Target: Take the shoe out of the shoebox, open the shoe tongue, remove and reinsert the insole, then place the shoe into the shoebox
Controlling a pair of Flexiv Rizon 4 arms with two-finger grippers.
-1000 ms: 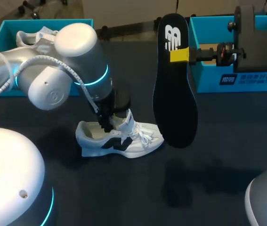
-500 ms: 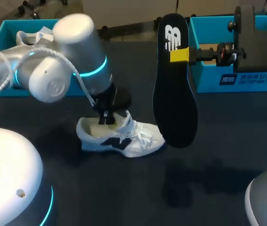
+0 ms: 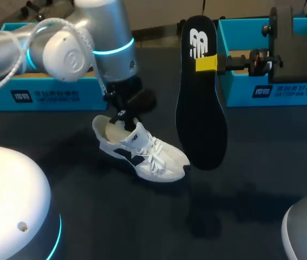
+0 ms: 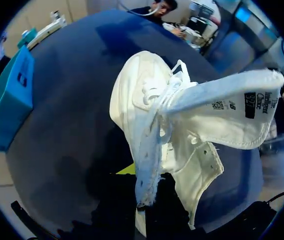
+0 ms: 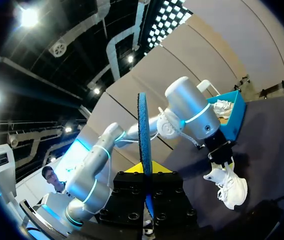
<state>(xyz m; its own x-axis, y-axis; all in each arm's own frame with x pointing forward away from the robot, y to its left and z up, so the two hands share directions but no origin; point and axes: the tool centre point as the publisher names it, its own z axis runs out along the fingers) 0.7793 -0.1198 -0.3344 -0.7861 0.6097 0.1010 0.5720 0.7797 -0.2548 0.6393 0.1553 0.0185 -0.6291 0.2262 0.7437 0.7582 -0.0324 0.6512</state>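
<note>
A white shoe (image 3: 142, 151) with dark side marks lies on the dark table, toe pointing front right. My left gripper (image 3: 124, 116) is shut on the shoe's collar edge near the tongue. In the left wrist view the shoe (image 4: 147, 105) stretches ahead of the left gripper (image 4: 143, 192), its tongue (image 4: 227, 107) folded out to one side. My right gripper (image 3: 207, 63) is shut on the black insole (image 3: 199, 114), which hangs upright above the table beside the shoe. In the right wrist view the insole (image 5: 143, 135) stands edge-on between the right gripper (image 5: 146, 182) fingers, with the shoe (image 5: 229, 186) further off.
A teal shoebox (image 3: 45, 96) stands at the back left behind my left arm. A second teal shoebox (image 3: 242, 86) stands at the back right, behind my right gripper. Dark table surface lies in front of the shoe.
My left gripper has shut on the shoe's collar and moved toward the back. The shoe has turned with it, heel drawn back and toe swung to the front right. The right arm and insole kept still.
</note>
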